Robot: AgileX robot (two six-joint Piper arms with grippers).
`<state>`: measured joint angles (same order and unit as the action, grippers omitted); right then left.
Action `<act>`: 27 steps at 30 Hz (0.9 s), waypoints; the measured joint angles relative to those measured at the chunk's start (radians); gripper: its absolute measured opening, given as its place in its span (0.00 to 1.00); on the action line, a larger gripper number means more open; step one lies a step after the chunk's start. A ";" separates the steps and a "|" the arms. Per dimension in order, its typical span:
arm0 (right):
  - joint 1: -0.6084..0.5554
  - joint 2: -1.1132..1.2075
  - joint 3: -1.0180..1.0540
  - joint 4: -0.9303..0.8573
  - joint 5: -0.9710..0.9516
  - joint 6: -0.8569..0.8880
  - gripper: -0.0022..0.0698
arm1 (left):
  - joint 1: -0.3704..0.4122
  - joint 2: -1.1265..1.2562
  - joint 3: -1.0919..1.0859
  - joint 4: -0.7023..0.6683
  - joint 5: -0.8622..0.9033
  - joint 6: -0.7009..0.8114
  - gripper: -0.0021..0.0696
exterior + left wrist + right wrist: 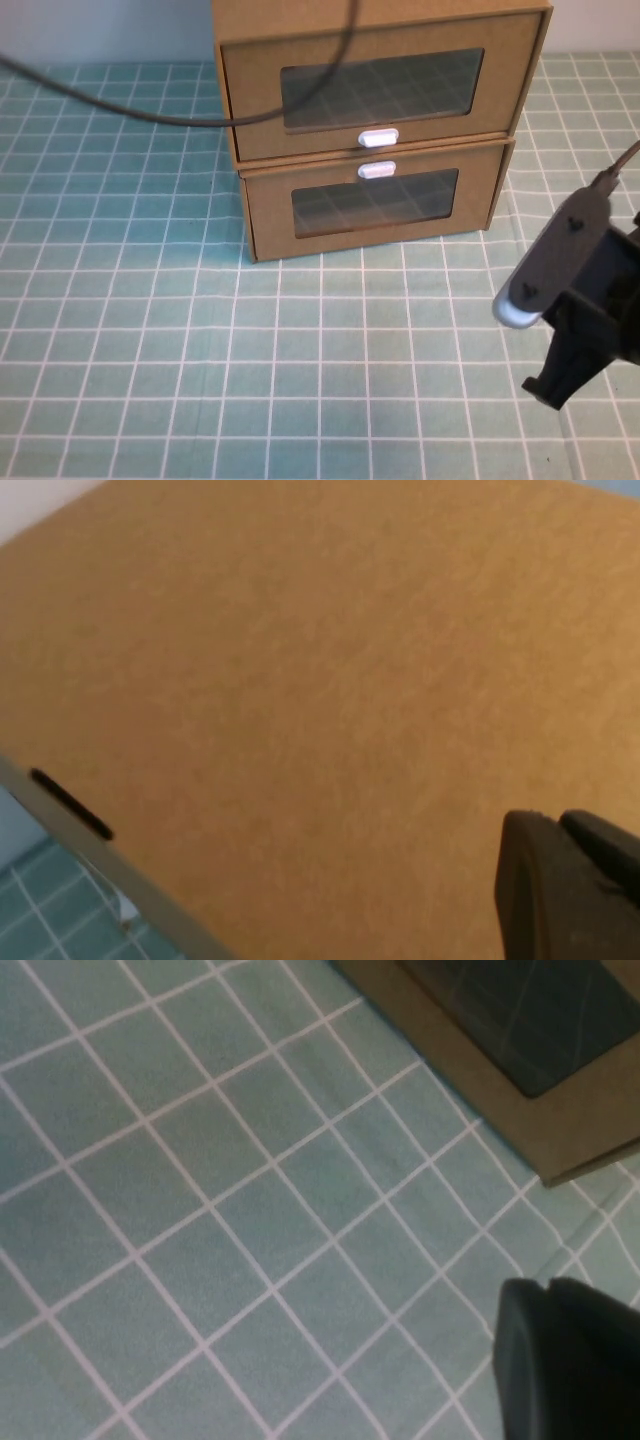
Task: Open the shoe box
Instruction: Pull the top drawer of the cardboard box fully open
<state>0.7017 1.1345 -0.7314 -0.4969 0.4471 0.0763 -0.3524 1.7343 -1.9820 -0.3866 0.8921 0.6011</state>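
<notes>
Cardboard shoe box [268,208] stands at the far side of the checked mat [150,350]; looks light, stiff, easily shoved | best hold: white pull tab [377,169] | right gripper [548,388] pinched together, front-right of it | left gripper [570,880] likewise closed, over the box top

Light soft, even, moderately bright. Narrow shadow thrown on checked mat [150,330] along foot of shoe box [265,215]. Grid pattern seen dully in box windows [375,200]. Left wrist view rendered soft, cardboard nearly featureless.
</notes>
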 joint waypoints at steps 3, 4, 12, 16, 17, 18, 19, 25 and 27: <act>0.001 0.022 0.002 -0.006 -0.004 -0.012 0.01 | -0.027 0.078 -0.073 0.095 0.080 -0.104 0.02; 0.001 0.026 0.002 -0.008 0.001 -0.014 0.01 | -0.027 0.091 -0.080 0.114 0.118 -0.125 0.02; 0.001 0.040 0.002 -0.048 0.008 -0.015 0.01 | -0.027 0.085 -0.101 0.147 0.330 -0.158 0.02; 0.001 0.046 0.002 -0.081 0.008 -0.018 0.01 | -0.027 0.085 -0.103 0.147 0.351 -0.158 0.02; 0.001 0.046 0.002 -0.089 0.006 -0.018 0.01 | -0.027 0.085 -0.103 0.143 0.355 -0.158 0.02; 0.001 0.046 0.002 -0.097 0.006 -0.018 0.01 | -0.027 0.085 -0.103 0.138 0.360 -0.158 0.02; 0.001 0.046 0.002 -0.102 0.006 -0.018 0.01 | -0.027 0.085 -0.103 0.128 0.362 -0.158 0.02; 0.001 0.046 0.002 -0.129 0.006 -0.018 0.01 | -0.028 0.066 -0.103 0.091 0.367 -0.129 0.02; 0.001 0.046 0.002 -0.132 0.006 -0.018 0.01 | -0.028 0.052 -0.103 0.091 0.367 -0.127 0.02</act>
<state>0.7026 1.1807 -0.7299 -0.6288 0.4532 0.0586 -0.3805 1.7865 -2.0849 -0.2957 1.2593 0.4737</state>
